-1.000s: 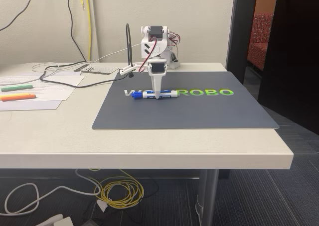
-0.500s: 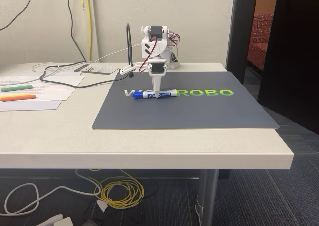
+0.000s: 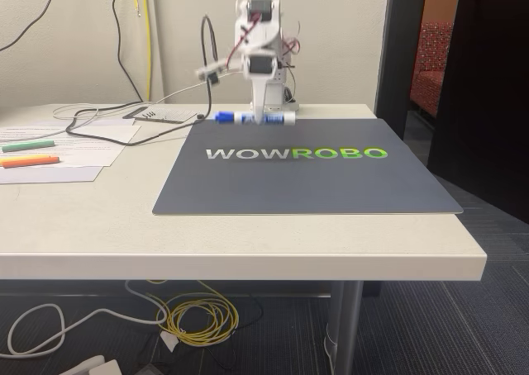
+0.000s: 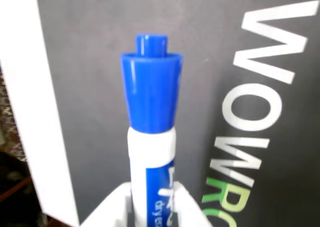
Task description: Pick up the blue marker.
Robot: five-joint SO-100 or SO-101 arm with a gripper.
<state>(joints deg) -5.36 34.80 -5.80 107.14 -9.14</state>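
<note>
1. Since a second ago the blue marker (image 3: 252,118) has left the mat: it lay across the "WOWROBO" lettering then, and now I see it raised in the air, clear of the grey mat (image 3: 306,177), with the arm drawn up and back toward its base.

2. My gripper (image 3: 266,119) is clamped on the marker's barrel. In the wrist view the white fingers (image 4: 107,212) hug the blue label from both sides, with the marker (image 4: 151,137) running straight up out of them.

3. What matters to me is how the marker sits in the grip. In the fixed view its long axis is level and runs left to right, cap to the left, and the jaws cross it at a right angle, right of its middle. So more of it, cap end included, overhangs to the left.

4. In the wrist view the blue cap (image 4: 151,92) points away from the camera, over the mat, with the mat's edge and the pale table (image 4: 40,112) off to the left.

5. I judge the pick as good as done. The arm is blurred in the fixed view, so I read it as mid-motion. The off-centre hold could let the cap end droop if the grip loosens.

6. Both highlighters, green (image 3: 27,145) and orange (image 3: 29,161), lie on the papers far to the left in the fixed view, well apart from the arm.
</note>
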